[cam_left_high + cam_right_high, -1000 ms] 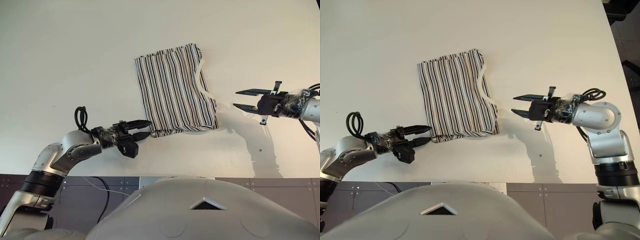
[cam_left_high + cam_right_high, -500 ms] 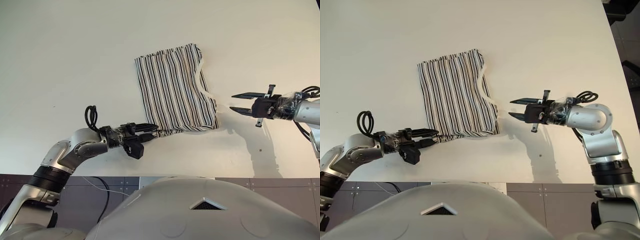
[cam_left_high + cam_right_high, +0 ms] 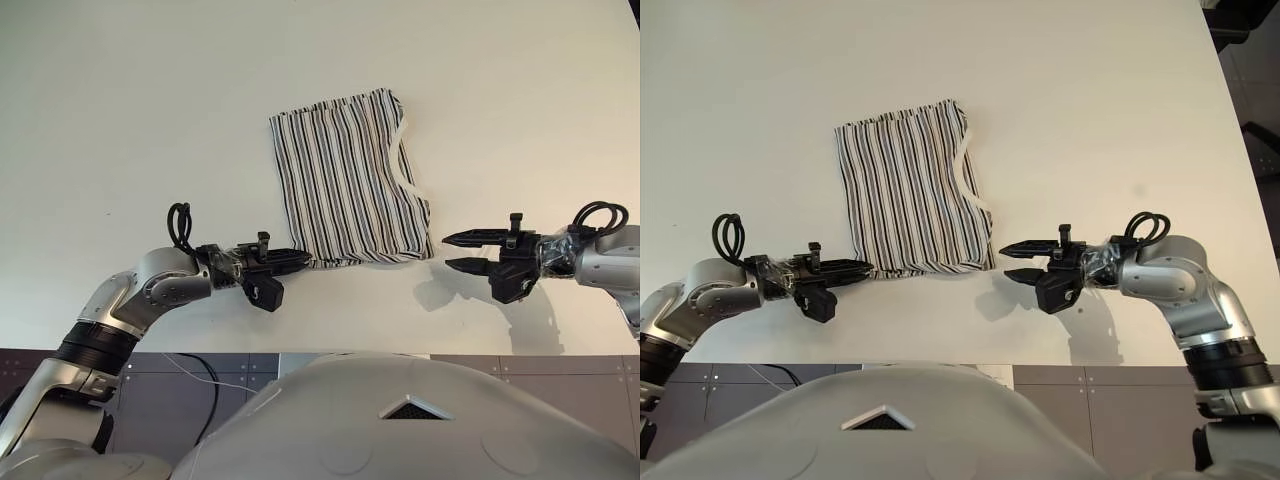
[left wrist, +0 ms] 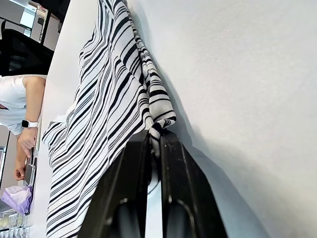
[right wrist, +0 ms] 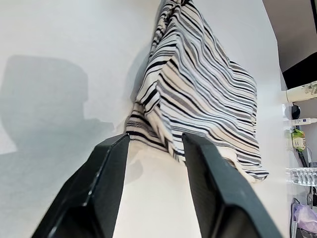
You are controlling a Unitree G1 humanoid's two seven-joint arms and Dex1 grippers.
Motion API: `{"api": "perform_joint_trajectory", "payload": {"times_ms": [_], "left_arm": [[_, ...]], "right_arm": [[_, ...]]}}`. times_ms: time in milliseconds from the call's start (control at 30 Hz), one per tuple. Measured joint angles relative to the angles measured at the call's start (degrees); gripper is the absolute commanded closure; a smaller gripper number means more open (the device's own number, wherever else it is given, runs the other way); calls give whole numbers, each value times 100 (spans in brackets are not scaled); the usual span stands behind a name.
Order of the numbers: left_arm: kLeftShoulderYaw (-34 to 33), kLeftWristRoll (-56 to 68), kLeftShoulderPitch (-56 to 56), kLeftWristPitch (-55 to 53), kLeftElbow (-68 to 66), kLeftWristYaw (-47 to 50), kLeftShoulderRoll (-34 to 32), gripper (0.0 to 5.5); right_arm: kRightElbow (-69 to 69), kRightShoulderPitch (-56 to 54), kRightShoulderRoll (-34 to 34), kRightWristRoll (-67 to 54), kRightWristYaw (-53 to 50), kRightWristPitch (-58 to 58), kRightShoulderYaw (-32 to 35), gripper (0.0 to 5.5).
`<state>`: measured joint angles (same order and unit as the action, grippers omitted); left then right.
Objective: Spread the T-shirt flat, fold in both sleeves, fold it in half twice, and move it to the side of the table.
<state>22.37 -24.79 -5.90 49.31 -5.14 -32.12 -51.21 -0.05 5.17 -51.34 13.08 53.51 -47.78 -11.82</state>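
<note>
The striped T-shirt [image 3: 345,180] lies folded into a rectangle in the middle of the white table [image 3: 130,110]. My left gripper [image 3: 303,259] lies low at the shirt's near left corner. In the left wrist view its fingers [image 4: 132,188] are pressed together with the striped hem [image 4: 157,119] pinched at their tips. My right gripper [image 3: 446,251] is open, low over the table, with its tips right by the shirt's near right corner. In the right wrist view that corner [image 5: 148,130] sits level with the spread fingers [image 5: 104,173].
The table's near edge [image 3: 400,352] runs just below both grippers. Wide bare tabletop surrounds the shirt on the left, right and far sides. Bottles [image 5: 301,91] stand beyond the table in the right wrist view.
My left gripper stayed at the shirt's near left corner and shut on it. My right gripper dropped toward the near edge and moved left to the near right corner, staying open.
</note>
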Motion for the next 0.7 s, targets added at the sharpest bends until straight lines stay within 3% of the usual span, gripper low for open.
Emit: {"api": "perform_joint_trajectory", "payload": {"times_ms": [200,700], "left_arm": [[89,115,108,92,-80,-262,-116,536],[198,201,275,133,-178,-417,-134,536]], "right_arm": [[1012,-813,422,1663,-1209,-941,-365,335],[1375,-1374,595,1598,-1581,-1074,-1212,335]]}}
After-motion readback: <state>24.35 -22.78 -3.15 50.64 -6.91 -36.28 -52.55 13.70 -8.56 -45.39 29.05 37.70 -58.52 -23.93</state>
